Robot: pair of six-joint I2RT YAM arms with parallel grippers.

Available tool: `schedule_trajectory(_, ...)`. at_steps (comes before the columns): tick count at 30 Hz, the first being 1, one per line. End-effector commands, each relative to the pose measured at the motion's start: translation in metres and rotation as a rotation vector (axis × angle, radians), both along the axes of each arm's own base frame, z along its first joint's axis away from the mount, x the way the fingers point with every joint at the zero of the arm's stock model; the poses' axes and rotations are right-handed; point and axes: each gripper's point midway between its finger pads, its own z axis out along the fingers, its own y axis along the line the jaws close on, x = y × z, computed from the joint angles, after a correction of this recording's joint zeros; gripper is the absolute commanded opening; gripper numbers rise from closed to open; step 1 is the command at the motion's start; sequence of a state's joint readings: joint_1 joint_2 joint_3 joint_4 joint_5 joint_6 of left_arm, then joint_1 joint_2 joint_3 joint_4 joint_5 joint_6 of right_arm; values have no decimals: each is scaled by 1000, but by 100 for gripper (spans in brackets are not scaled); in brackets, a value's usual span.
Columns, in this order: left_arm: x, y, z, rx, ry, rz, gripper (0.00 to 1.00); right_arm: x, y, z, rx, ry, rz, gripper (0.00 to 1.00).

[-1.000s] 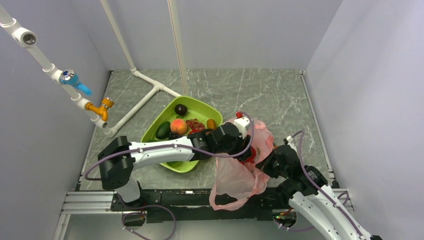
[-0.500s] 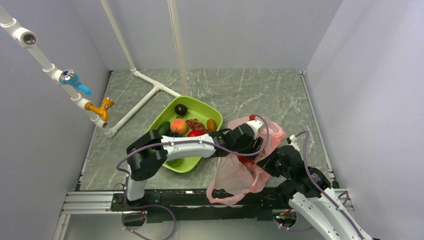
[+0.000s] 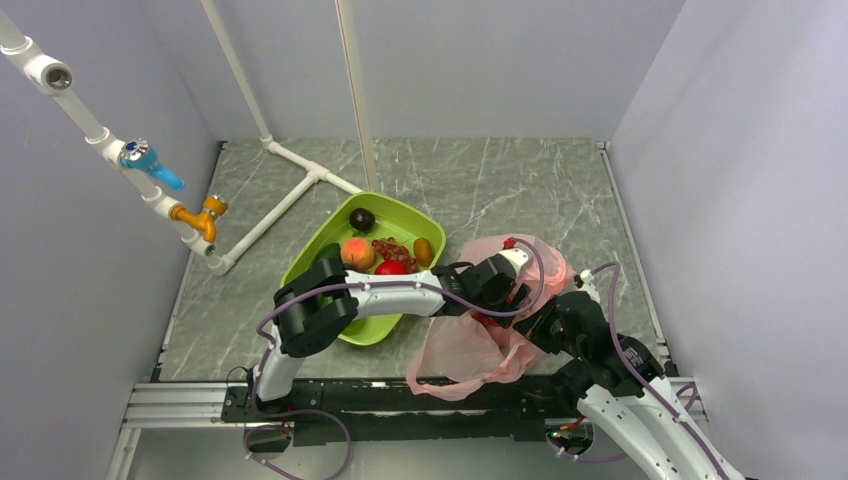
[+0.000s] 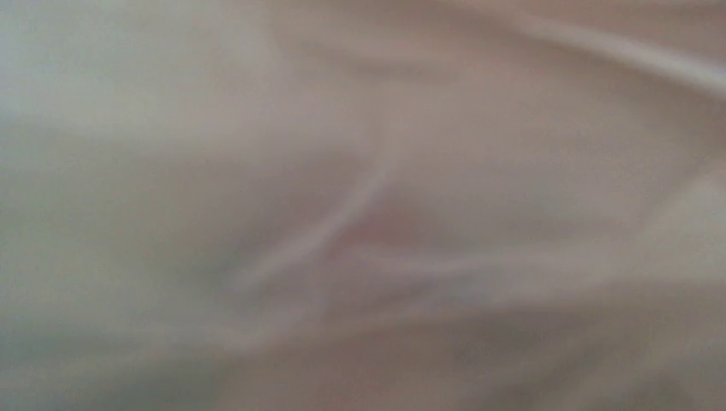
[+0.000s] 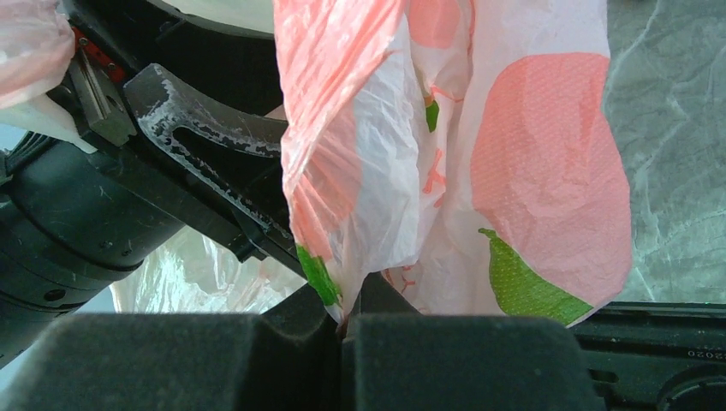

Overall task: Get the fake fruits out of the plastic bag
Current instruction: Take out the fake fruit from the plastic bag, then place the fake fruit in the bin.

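The pink plastic bag (image 3: 468,352) lies crumpled at the table's near edge, right of the lime-green tray (image 3: 401,207). My left arm reaches across the tray, and its gripper (image 3: 508,300) is inside the bag's mouth. Blurred pink film (image 4: 385,214) fills the left wrist view and hides the jaws. My right gripper (image 3: 541,323) is shut on a fold of the bag (image 5: 548,171), pinched between its black pads (image 5: 445,360). A red shape (image 3: 489,321) shows through the film. In the tray lie fake fruits: a peach (image 3: 356,252), a red apple (image 3: 391,268), red grapes (image 3: 389,248) and a dark round one (image 3: 362,219).
White pipes (image 3: 290,190) run across the table's back left, and a pipe with a blue and orange tap (image 3: 150,165) slants along the left wall. Grey walls stand close on both sides. A black rail (image 3: 400,395) edges the near side.
My left arm has swung right, its elbow following, and the gripper has pushed deeper into the bag. The bag's hanging part has drawn up and leftward. The right gripper keeps its hold.
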State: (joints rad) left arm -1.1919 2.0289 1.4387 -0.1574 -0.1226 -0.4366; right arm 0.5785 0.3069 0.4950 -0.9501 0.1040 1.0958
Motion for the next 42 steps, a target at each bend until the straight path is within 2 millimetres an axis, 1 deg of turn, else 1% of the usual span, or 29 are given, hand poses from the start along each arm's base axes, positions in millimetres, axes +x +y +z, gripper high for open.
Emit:
schedule_trajectory(1, 0, 4, -16, 63, -11, -1, 81, 6, 2, 14, 11, -45, 2, 0)
schedule_trajectory(3, 2, 1, -8, 55, -30, -4, 75, 6, 2, 16, 11, -47, 4, 0)
schedule_trajectory(6, 5, -1, 13, 33, -57, -13, 56, 7, 0, 16, 5, -50, -7, 0)
schedule_trajectory(8, 4, -1, 29, 11, -64, -21, 48, 7, -2, 18, 3, -59, -18, 0)
schedule_trajectory(10, 0, 1, 52, -35, -64, -30, 43, 9, -4, 19, 0, -72, -29, 0)
schedule_trajectory(14, -21, 7, 98, -158, -24, -73, 39, 15, -7, 19, -9, -100, -51, 0)
schedule_trajectory(15, -28, 9, 116, -206, -13, -91, 39, 18, -7, 20, -15, -110, -52, 0)
schedule_trajectory(18, -47, 13, 151, -323, 38, -145, 39, 26, -9, 23, -46, -153, -45, 0)
schedule_trajectory(20, -57, 19, 172, -383, 66, -173, 38, 30, -10, 24, -68, -178, -38, 0)
schedule_trajectory(22, -65, 28, 188, -422, 77, -190, 37, 32, -10, 23, -70, -190, -42, 0)
schedule_trajectory(24, -68, 41, 199, -431, 70, -195, 36, 35, -7, 25, -51, -210, -38, 0)
schedule_trajectory(27, -64, 68, 205, -383, 28, -145, 33, 39, -6, 37, -29, -254, -45, 0)
schedule_trajectory(30, -51, 106, 203, -316, -25, -36, 29, 48, -5, 59, -33, -331, -44, 0)
schedule_trajectory(32, -35, 138, 201, -276, -60, 79, 27, 58, -5, 82, -57, -403, -36, 0)
schedule_trajectory(33, -29, 153, 201, -267, -75, 134, 25, 64, -5, 97, -75, -443, -33, 0)
schedule_trajectory(37, -5, 214, 196, -255, -109, 345, 26, 89, 0, 150, -176, -573, 18, 0)
schedule_trajectory(39, 2, 239, 188, -245, -107, 433, 28, 97, 6, 177, -216, -643, 65, 0)
schedule_trajectory(41, 7, 261, 179, -235, -108, 514, 29, 101, 16, 205, -237, -737, 137, 0)
schedule_trajectory(42, 10, 269, 175, -232, -106, 546, 29, 102, 19, 214, -254, -775, 173, 0)
